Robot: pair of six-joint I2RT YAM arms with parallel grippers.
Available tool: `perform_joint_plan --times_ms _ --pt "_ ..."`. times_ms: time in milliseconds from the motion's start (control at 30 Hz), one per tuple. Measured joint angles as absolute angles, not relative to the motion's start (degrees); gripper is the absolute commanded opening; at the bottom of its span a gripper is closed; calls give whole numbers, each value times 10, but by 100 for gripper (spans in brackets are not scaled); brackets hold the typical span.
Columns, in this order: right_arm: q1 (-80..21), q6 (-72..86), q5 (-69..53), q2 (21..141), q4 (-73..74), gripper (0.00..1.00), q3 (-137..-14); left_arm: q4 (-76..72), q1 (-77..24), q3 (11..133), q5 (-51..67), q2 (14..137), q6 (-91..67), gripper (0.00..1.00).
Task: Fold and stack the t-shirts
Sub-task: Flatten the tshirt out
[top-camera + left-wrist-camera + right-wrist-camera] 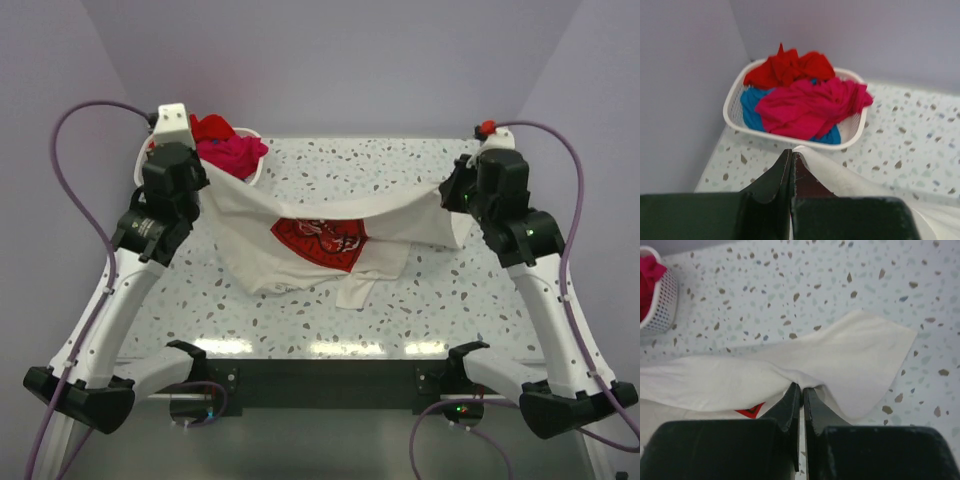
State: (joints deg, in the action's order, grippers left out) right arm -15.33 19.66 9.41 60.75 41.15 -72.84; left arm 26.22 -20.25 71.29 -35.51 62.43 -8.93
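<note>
Holding the white Coca-Cola t-shirt stretched over the surface, lower part draped on it. Pinched tight in the left fingers near the basket and in the right fingers. Risk of slipping from either thin-edge pinch under excess pull.

White t-shirt, red print; speckled table

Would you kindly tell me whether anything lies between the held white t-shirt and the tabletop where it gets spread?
Nothing visible does: the white t-shirt droops onto bare tabletop; the basket stands behind it at the far-left corner.
</note>
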Motion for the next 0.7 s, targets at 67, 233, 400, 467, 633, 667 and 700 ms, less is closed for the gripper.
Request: perform_joint_plan --times_ms 67,233,400,467,633,667,700 --pt "-153 184 104 617 437 0 -814 265 -202 781 -350 628 -84 0" --pt "-153 158 117 630 493 0 -1012 276 -202 952 -311 631 -67 0" --pt "-153 133 115 635 547 0 -1223 301 -202 1156 -224 643 -46 0" --pt "-153 125 111 636 557 0 -1297 309 -202 1236 -185 650 -38 0" --pt "-153 115 107 597 560 0 -1391 300 -202 1316 -109 619 -34 0" --pt "-153 115 105 586 558 0 -1393 294 -202 1316 -96 606 -34 0" --pt "-153 115 101 573 557 0 -1392 289 -202 1315 -85 595 -34 0"
